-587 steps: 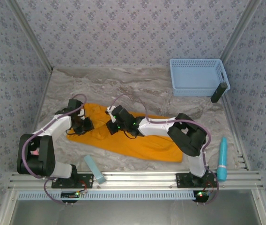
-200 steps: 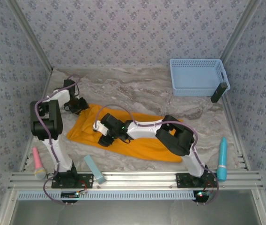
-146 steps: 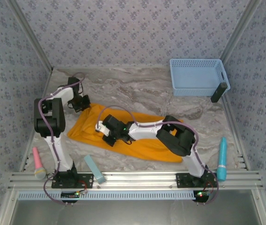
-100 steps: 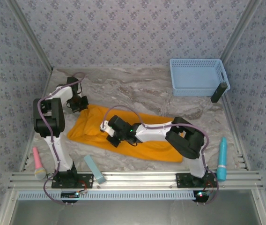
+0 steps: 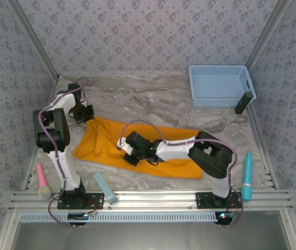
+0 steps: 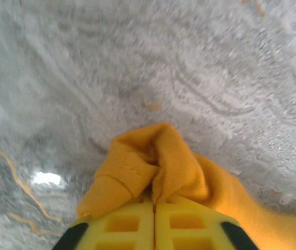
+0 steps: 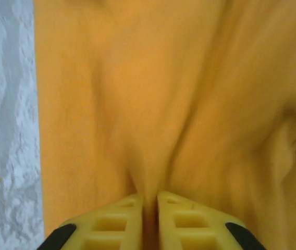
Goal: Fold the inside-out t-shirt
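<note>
Two hands (image 6: 155,200) (image 7: 149,200) low, apparently on t-shirt (image 5: 98,140)

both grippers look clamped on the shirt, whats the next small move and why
Probably lift both a little together. The left gripper is shut on a bunched corner of the t-shirt and the right gripper pinches a pleat mid-cloth, while the rest lies rumpled on the table.

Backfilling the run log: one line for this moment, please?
left gripper: jaws shut on t-shirt far-left corner | right gripper: jaws shut on mid-shirt fold | t-shirt lying on table
</note>
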You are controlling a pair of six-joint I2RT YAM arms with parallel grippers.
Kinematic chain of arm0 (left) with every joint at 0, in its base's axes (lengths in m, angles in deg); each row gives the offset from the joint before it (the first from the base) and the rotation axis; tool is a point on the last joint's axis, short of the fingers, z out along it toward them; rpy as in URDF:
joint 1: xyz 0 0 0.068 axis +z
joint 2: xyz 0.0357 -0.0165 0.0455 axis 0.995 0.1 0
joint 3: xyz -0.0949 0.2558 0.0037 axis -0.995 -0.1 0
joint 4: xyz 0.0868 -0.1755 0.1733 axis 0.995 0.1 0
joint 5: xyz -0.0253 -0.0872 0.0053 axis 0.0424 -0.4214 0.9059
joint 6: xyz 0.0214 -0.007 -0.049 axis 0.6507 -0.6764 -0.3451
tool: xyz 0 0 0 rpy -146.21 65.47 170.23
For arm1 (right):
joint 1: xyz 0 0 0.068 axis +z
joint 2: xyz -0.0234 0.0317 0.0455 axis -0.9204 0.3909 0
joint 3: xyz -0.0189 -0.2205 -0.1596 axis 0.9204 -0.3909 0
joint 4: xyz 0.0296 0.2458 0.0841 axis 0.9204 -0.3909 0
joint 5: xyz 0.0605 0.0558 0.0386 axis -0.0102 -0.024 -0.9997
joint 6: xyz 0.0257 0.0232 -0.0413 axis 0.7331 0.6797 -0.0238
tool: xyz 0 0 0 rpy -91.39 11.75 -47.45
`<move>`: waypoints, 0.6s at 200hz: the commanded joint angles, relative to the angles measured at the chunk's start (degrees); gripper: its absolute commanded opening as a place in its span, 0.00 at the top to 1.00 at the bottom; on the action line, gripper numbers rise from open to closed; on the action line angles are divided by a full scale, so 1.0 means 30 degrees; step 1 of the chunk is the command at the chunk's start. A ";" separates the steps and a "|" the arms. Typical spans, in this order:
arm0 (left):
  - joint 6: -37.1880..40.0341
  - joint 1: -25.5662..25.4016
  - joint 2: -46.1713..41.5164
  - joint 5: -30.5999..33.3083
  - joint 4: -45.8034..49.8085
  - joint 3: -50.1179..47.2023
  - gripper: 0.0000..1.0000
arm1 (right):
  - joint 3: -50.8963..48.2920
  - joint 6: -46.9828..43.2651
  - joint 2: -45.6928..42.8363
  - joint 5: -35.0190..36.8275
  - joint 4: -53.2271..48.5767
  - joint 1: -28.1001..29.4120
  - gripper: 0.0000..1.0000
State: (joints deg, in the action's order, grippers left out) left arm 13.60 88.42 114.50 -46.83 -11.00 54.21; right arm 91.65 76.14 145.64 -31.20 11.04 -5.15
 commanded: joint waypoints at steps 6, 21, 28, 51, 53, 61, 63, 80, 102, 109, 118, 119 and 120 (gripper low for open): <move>0.0174 0.0309 -0.0787 -0.0980 0.0121 0.0652 0.72 | 0.0722 -0.0716 -0.0578 -0.0765 -0.1824 0.0186 0.71; -0.0210 0.0311 -0.1997 -0.1151 0.0506 0.0023 0.70 | 0.1312 -0.1185 -0.1129 -0.0776 -0.2002 0.0243 0.68; -0.0456 0.0308 -0.2735 -0.1046 0.0696 -0.0504 0.70 | 0.1669 -0.1439 -0.1302 -0.0702 -0.2021 0.0273 0.65; -0.1167 0.0201 -0.4544 0.0497 0.1797 -0.2510 0.71 | 0.2551 -0.2362 -0.1146 -0.0522 -0.1393 0.0332 0.57; -0.1216 0.0181 -0.4679 0.0579 0.1828 -0.2706 0.71 | 0.2540 -0.2448 -0.1022 -0.0547 -0.1311 0.0332 0.57; -0.1384 0.0128 -0.5205 0.0473 0.1708 -0.3683 0.73 | 0.3547 -0.2814 -0.0683 -0.0616 -0.1272 0.0340 0.56; -0.1417 0.0126 -0.5328 0.0382 0.1615 -0.3952 0.74 | 0.3688 -0.2900 -0.0563 -0.0626 -0.1240 0.0356 0.56; -0.1828 0.0048 -0.6315 -0.0135 0.0673 -0.5724 0.76 | 0.4617 -0.3342 0.0363 -0.0765 -0.0690 0.0439 0.54; -0.2206 -0.0199 -0.6714 -0.1002 -0.0407 -0.6453 0.74 | 0.5730 -0.3190 0.1812 -0.1458 0.0490 0.0534 0.52; -0.2345 -0.0273 -0.6603 -0.1188 -0.0695 -0.6453 0.72 | 0.6293 -0.3070 0.2382 -0.1646 0.0594 0.0563 0.51; -0.2584 -0.0392 -0.6337 -0.1347 -0.0986 -0.6357 0.70 | 0.6976 -0.2880 0.3049 -0.1846 0.0734 0.0639 0.50; -0.2611 -0.0406 -0.6302 -0.1352 -0.0994 -0.6347 0.70 | 0.7055 -0.2875 0.3138 -0.1843 0.0753 0.0647 0.50; -0.2625 -0.0414 -0.6256 -0.1354 -0.1043 -0.6341 0.70 | 0.7124 -0.2843 0.3227 -0.1871 0.0763 0.0666 0.50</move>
State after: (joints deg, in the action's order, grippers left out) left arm 8.13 88.16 95.37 -48.08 -10.36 34.98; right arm 108.89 67.88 149.29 -34.17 11.48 -3.92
